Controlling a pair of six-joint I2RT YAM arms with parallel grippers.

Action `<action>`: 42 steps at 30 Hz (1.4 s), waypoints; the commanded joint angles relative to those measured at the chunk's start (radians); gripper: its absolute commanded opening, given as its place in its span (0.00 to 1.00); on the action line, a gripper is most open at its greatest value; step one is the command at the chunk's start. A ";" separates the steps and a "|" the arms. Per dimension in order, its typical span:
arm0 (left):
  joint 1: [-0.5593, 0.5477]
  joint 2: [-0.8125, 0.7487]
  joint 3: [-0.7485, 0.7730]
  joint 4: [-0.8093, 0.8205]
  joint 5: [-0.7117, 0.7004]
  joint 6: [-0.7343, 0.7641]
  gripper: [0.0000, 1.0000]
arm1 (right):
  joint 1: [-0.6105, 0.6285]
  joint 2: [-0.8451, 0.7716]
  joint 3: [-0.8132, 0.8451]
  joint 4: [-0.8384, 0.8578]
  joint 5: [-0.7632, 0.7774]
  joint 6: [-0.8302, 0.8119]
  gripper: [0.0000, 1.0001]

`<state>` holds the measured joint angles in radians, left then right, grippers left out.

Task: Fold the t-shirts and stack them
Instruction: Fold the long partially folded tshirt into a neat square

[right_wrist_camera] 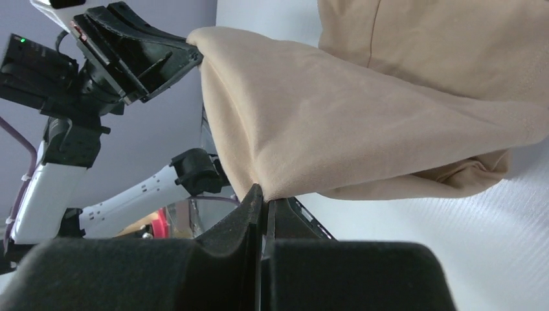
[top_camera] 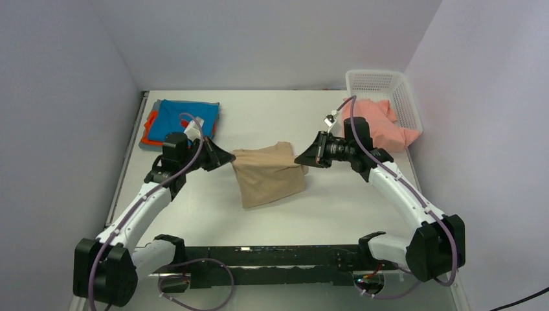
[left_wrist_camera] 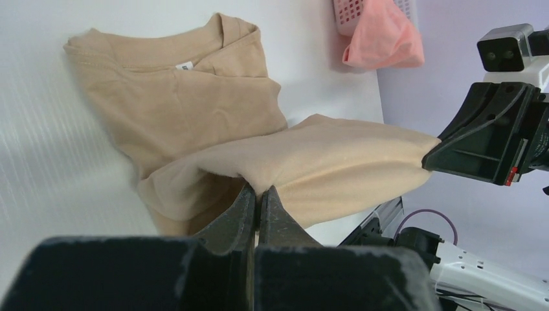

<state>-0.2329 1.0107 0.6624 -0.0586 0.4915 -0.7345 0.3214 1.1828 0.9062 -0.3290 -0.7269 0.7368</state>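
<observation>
The tan-beige t-shirt (top_camera: 268,173) lies partly folded at the table's middle. My left gripper (top_camera: 228,157) is shut on its left edge and my right gripper (top_camera: 302,159) is shut on its right edge. Both hold the near fold lifted off the table. The left wrist view shows the cloth (left_wrist_camera: 324,168) pinched at my left gripper (left_wrist_camera: 257,192) with the collar and label beyond. The right wrist view shows the cloth (right_wrist_camera: 362,123) pinched at my right gripper (right_wrist_camera: 264,192). A bright blue t-shirt (top_camera: 184,118) lies on an orange one (top_camera: 149,124) over grey at the back left. The salmon-pink t-shirt (top_camera: 380,123) hangs out of the basket.
A white lattice basket (top_camera: 388,84) stands at the back right against the wall. Grey walls close in the table on the left, back and right. The pink t-shirt and basket also show in the left wrist view (left_wrist_camera: 383,39).
</observation>
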 commanded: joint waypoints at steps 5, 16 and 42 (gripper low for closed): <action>0.072 0.165 0.090 0.128 0.055 0.025 0.00 | -0.063 0.114 0.009 0.207 -0.016 0.057 0.00; 0.095 0.564 0.294 0.184 0.023 0.072 0.00 | -0.103 0.429 0.106 0.410 0.040 0.075 0.00; 0.001 0.628 0.534 -0.065 -0.029 0.184 0.99 | -0.006 0.536 0.262 0.268 0.242 -0.102 1.00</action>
<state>-0.1589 1.7145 1.2209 -0.1223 0.4393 -0.5755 0.2398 1.7824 1.2209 -0.0784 -0.4446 0.6788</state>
